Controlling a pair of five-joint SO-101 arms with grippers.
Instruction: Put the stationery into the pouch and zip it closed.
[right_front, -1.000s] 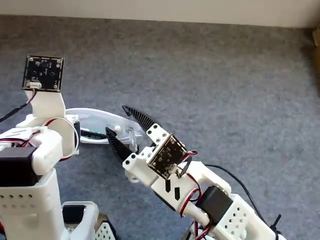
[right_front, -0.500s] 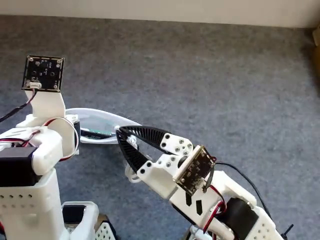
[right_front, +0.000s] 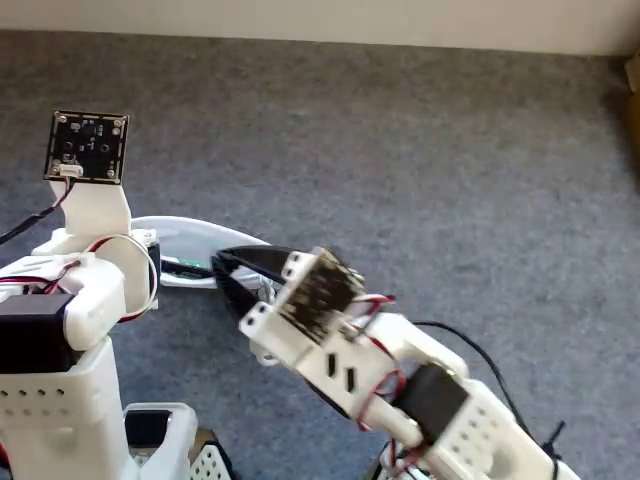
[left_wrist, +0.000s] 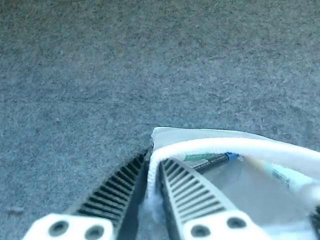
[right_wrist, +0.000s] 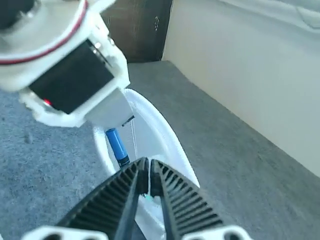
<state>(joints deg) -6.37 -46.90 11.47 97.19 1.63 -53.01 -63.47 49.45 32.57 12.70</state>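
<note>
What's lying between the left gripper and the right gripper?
The pouch, a blue pen inside it, as the right wrist view shows. The left gripper pinches its rim.

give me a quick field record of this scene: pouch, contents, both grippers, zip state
pouch: white, held up above the grey surface, mouth looks open
contents: pens inside, among them a blue pen
left gripper: shut on the pouch's end
right gripper: pinched together at the pouch's rim; whether it holds a zip pull cannot be told
zip: not closed yet
</note>
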